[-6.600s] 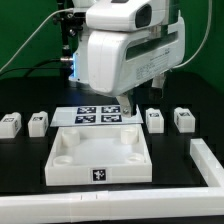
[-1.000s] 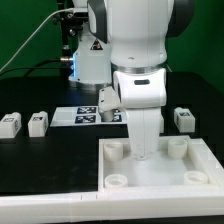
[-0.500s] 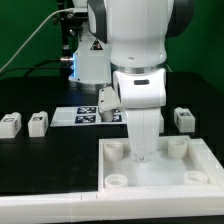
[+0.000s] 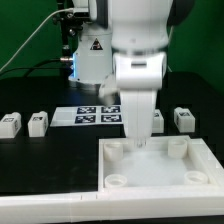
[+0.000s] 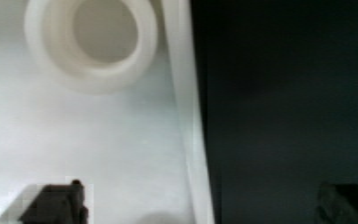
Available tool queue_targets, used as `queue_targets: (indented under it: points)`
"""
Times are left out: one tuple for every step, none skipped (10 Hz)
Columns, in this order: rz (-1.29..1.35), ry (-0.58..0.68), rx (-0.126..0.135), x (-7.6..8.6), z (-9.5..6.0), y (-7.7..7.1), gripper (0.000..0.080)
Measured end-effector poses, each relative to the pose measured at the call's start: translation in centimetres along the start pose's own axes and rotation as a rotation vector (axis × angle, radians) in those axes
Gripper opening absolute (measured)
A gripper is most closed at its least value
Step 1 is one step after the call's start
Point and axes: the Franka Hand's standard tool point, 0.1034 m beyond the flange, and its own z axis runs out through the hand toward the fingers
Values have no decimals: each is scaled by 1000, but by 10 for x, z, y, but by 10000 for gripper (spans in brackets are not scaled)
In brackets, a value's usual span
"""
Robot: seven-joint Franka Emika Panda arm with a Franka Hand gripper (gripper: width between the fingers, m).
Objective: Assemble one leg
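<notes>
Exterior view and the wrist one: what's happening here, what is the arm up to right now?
The arm hangs over the large white panel. Its tool is open and empty, with one finger above the panel and the other above the black table, near a round corner socket. None of the legs is picked up: two sit on the table at the exterior view's left, two more at its right. The marker board lies behind the panel.
</notes>
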Motion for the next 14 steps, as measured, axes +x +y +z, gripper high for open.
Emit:
queue_targets:
  points:
    - [193,3,6,10,-1,-14,649]
    - [321,11,1,20,-2,-21,649]
    - [425,17,11,20,-1,-21,649]
    - [522,19,16,21,-1,-21,649]
    - [626,22,22,22,-1,-22,649]
    - [789,24,33,26,-1,-27,649]
    - [975,15,44,36,1,-45,649]
    - [1050,11,60,47,2,-57,649]
    - [1147,-1,75,56,3,-68,649]
    - [1093,-32,88,53,3,-67,649]
    - [1096,-23,85,54,2,-64,649]
    - [1094,-29,87,54,3,-66,649]
    - [1090,-131,129,49,3,-74,649]
    - [1100,-263,183,55,1,-82,649]
